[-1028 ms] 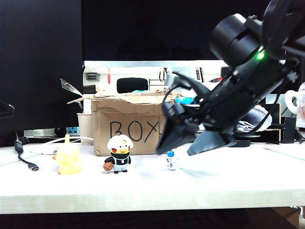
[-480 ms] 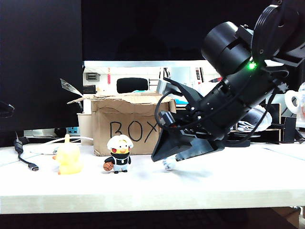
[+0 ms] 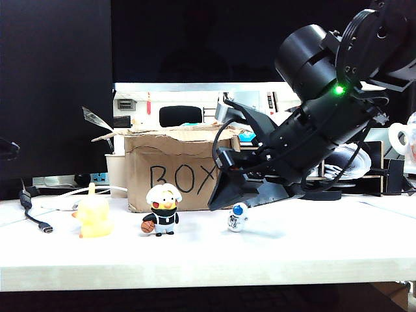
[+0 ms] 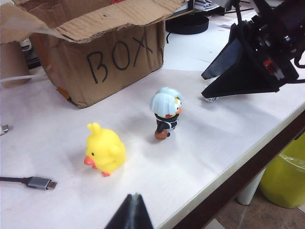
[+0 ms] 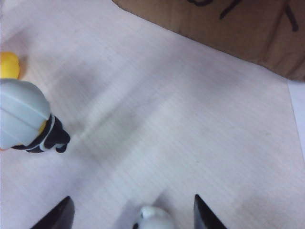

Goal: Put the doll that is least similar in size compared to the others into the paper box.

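Exterior view showed the right gripper (image 3: 237, 198) angled down over the astronaut doll (image 3: 237, 218), fingers spread either side, not pinching it. Left gripper (image 4: 131, 214) hung near the table edge; it was shut and empty.

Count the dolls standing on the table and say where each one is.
3. The yellow duck doll stands leftmost, the white-capped doll is in front of the paper box, and the tiny astronaut doll stands under the right gripper. None seem hidden.
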